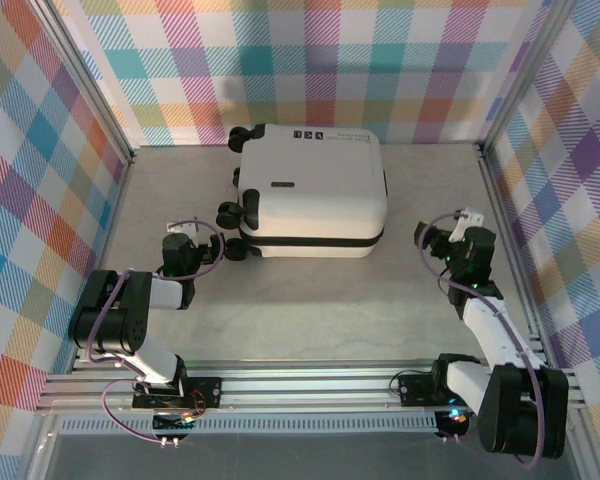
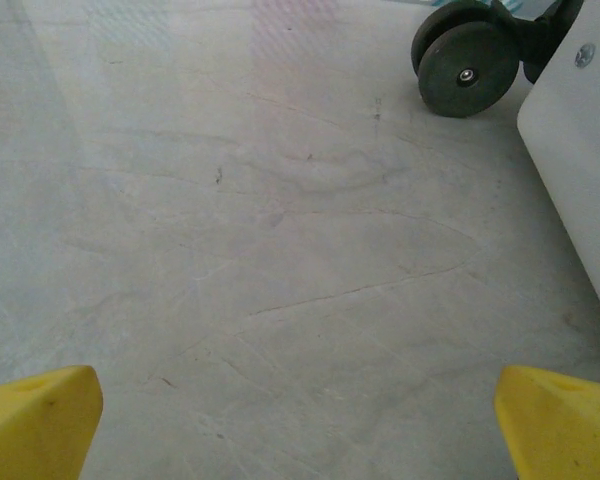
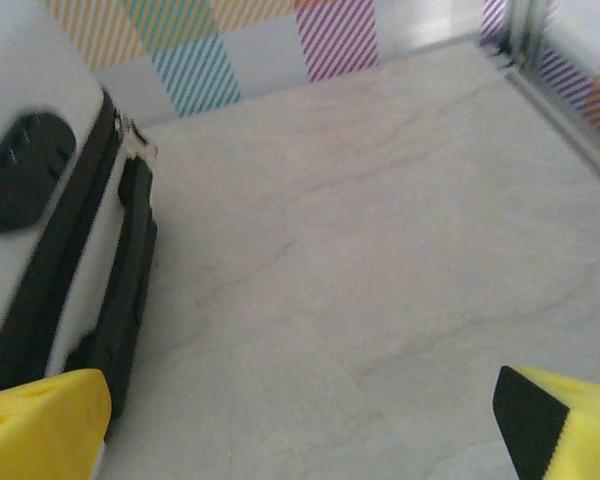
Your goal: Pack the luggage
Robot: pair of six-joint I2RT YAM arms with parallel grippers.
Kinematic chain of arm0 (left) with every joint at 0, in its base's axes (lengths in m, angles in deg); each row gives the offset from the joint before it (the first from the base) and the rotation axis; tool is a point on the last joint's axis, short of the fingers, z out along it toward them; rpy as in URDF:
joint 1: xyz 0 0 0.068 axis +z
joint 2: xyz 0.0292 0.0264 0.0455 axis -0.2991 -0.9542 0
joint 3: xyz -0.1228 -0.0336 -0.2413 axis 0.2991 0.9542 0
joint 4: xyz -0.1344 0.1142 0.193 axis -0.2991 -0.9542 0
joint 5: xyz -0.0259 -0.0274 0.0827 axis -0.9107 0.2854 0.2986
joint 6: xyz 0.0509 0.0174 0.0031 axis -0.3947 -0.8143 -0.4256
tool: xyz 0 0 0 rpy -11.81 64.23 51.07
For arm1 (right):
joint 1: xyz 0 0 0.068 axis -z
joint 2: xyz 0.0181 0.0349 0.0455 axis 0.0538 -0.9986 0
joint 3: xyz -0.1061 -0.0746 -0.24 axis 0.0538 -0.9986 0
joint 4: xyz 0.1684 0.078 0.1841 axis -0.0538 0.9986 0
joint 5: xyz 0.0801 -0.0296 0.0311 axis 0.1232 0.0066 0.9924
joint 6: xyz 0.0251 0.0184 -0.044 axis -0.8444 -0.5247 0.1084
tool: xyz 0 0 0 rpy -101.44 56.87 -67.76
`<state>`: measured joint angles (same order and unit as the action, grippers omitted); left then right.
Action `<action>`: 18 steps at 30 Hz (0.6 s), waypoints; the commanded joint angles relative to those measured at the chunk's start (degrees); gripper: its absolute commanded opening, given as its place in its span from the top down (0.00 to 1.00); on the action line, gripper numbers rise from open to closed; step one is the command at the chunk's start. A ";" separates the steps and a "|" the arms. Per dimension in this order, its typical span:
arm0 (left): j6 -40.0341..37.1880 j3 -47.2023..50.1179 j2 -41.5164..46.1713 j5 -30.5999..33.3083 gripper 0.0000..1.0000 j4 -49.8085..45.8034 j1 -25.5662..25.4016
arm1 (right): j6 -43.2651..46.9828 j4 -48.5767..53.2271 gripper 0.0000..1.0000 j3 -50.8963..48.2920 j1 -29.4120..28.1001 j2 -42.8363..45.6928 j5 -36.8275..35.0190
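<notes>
Your left gripper [image 2: 298, 425] stands wide and empty, a wheel [image 2: 467, 70] of the luggage [image 1: 315, 190] just ahead-right. Your right gripper [image 3: 300, 425] is equally wide and empty, its left finger clear of the luggage. Bare table [image 1: 310, 320] runs right to the frame rail [image 3: 570, 110].

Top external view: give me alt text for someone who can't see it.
A closed white hard-shell suitcase lies flat at the back of a grey table, wheels to the left. The left gripper and right gripper flank its near corners, holding nothing, inside bright plaid walls.
</notes>
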<state>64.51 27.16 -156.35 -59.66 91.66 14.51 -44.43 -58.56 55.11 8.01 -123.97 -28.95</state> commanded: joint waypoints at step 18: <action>-1.58 -0.99 -0.16 -1.11 0.00 0.11 -0.27 | 3.12 -28.73 0.01 -5.02 0.49 -16.74 7.21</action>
<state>63.94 27.14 -156.35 -59.66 91.64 14.48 -41.09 -81.14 49.54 8.01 -139.05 -23.57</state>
